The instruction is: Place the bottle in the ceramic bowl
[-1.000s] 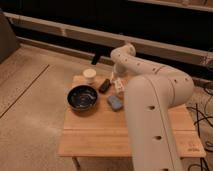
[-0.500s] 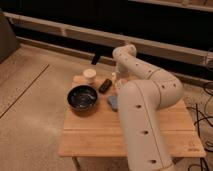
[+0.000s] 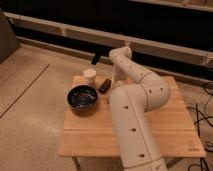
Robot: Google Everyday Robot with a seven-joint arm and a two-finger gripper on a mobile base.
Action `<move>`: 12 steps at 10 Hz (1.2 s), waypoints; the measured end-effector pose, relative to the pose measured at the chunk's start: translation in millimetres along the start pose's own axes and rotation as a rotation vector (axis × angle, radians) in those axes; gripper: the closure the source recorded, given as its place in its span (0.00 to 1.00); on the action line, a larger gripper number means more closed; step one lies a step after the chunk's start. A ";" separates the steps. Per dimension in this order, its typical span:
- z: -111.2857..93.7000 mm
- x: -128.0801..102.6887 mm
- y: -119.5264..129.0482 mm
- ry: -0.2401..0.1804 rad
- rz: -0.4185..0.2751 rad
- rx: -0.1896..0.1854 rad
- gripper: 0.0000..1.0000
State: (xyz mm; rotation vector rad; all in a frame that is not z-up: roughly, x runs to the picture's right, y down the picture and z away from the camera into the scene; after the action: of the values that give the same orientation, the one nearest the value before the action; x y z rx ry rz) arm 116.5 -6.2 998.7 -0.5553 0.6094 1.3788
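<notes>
Item 1, nearest: white arm (image 3: pixel 135 125), rising from the lower edge, crossing the middle of the wooden table (image 3: pixel 170 135), then bending back at the elbow toward the far edge; it is hiding much of the table's centre

Item 2: ceramic bowl (image 3: pixel 82 97), dark and glossy, sitting upright on the left half of the table, just left of the arm; only pale glints are showing inside it

Item 3: small dark object (image 3: pixel 104 86), lying just beyond the bowl's far right rim, between bowl and gripper; its kind is not showing

Item 4: cream cup (image 3: pixel 90 75), standing behind the bowl, near the far left corner

Item 5: gripper (image 3: pixel 117 76), pointing downward at the far side of the table, right of the cup and the dark object, apart from the bowl; spread or pressed together, I cannot tell

Item 6: bottle, not standing out from the pale gripper; probably sitting at or beneath it, and not showing in the bowl

Step in hand, by judgement: securing the bottle, with placing not yet begun

Next move is calling for a sure hold, a lift clearing the dark object, travel leftward and nearer until over the bowl's opening, then lowering and letting go, while avoiding the cup
</notes>
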 end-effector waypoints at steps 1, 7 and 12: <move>5.4 2.3 -2.9 0.024 -0.004 0.016 0.35; 12.0 -10.8 19.9 0.024 -0.065 -0.001 0.74; -34.8 -40.0 3.0 -0.108 0.002 -0.017 1.00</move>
State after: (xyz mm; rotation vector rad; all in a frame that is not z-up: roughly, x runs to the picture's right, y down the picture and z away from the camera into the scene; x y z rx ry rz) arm 107.4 -58.5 1000.8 -0.4908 0.5114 1.4078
